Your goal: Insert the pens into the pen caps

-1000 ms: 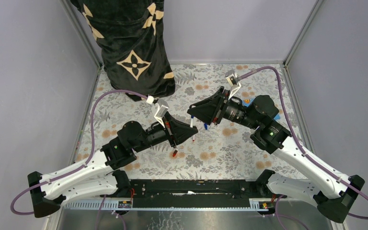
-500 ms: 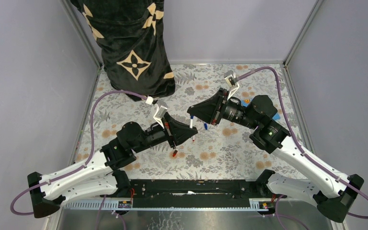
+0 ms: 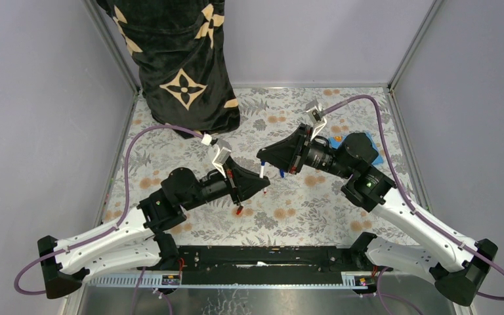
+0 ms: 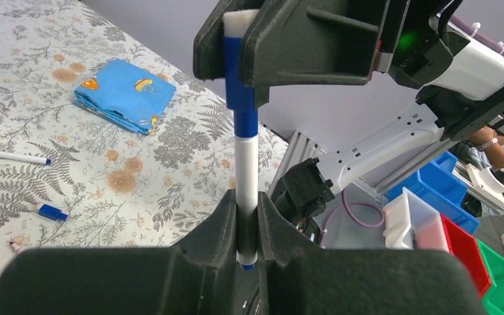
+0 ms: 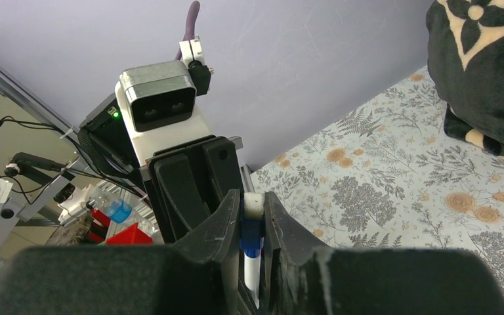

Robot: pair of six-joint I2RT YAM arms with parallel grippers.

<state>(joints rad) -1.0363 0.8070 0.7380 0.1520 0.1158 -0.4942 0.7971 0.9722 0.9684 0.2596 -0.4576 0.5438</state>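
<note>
Left of the blue cloth [image 3: 361, 141], overhead: left gripper [image 3: 261, 181] and right gripper [image 3: 263, 156] face tip to tip, a pen [image 3: 262, 169] bridging them.
Left wrist, left gripper: clenched on the pen's white barrel; its blue end enters the held cap [image 4: 235, 72].
Left wrist, table [image 4: 72, 39]: spare pen [image 4: 13, 156] and loose cap [image 4: 51, 211] lie near the cloth.
Right wrist, right gripper: clamped on the held cap, barrel below.

White pen [image 4: 247, 164], blue cap [image 4: 237, 69], blue cloth [image 4: 125, 98], grey-and-orange floral table [image 4: 39, 39], black-and-tan flowered fabric [image 3: 177, 59]
</note>
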